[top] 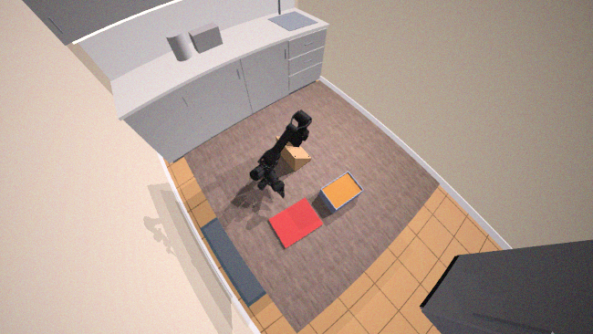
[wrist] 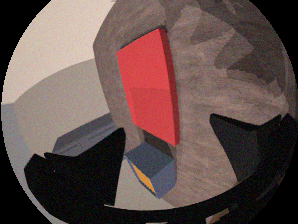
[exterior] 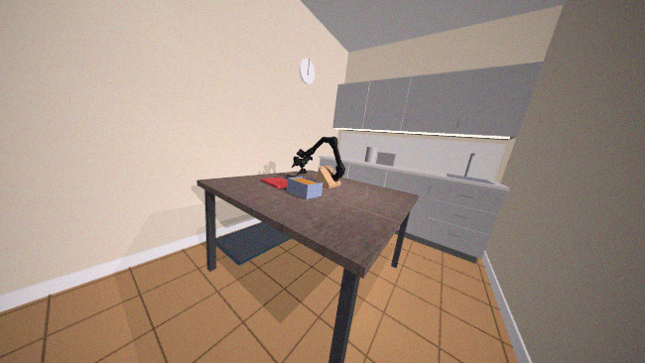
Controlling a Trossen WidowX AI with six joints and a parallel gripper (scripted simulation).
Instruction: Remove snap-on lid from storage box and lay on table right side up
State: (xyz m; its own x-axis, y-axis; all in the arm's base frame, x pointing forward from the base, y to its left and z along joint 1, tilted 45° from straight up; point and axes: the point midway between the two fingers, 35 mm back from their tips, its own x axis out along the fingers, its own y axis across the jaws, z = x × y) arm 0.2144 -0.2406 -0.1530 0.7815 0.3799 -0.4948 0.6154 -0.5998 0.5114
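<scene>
The red lid (top: 296, 222) (exterior: 275, 181) (wrist: 149, 90) lies flat on the brown table (top: 365, 137) (exterior: 347, 223), apart from the box. The blue storage box (top: 341, 191) (exterior: 304, 187) (wrist: 152, 168) stands open beside it and shows an orange inside. My gripper (top: 279, 191) (exterior: 300, 164) (wrist: 169, 125) is open and empty. It hangs above the table, a little away from the lid's near edge, towards the arm's base.
The arm's tan mounting block (top: 296, 156) (exterior: 328, 177) stands behind the box. A dark blue mat (top: 233, 260) (exterior: 248, 240) lies on the floor beside the table. Kitchen cabinets (top: 205, 91) stand beyond the table's far edge.
</scene>
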